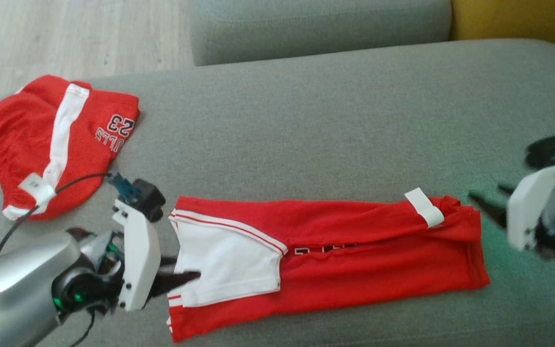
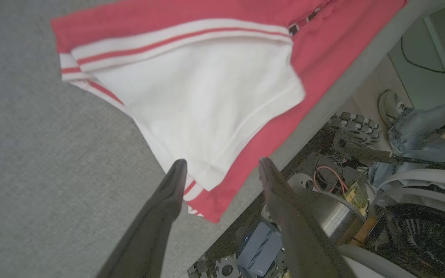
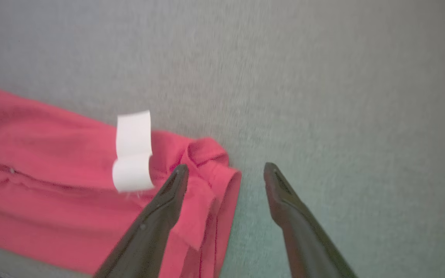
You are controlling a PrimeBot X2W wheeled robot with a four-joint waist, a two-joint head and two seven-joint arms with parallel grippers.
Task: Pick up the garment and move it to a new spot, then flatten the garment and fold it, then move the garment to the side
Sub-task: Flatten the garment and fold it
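Observation:
The red garment lies folded into a long strip along the front of the grey sofa seat, with a white panel at its left end and a white label near its right end. My left gripper is at the white end, open, its jaws apart over the garment's corner and holding nothing. My right gripper hovers just past the right end, open and empty. Its left finger overlaps the bunched red edge beside the label.
A second red garment with a white stripe and the number 23 lies at the seat's left edge. A back cushion sits behind. The left wrist view shows the seat's front edge, the robot's base below it, and a person's shoe.

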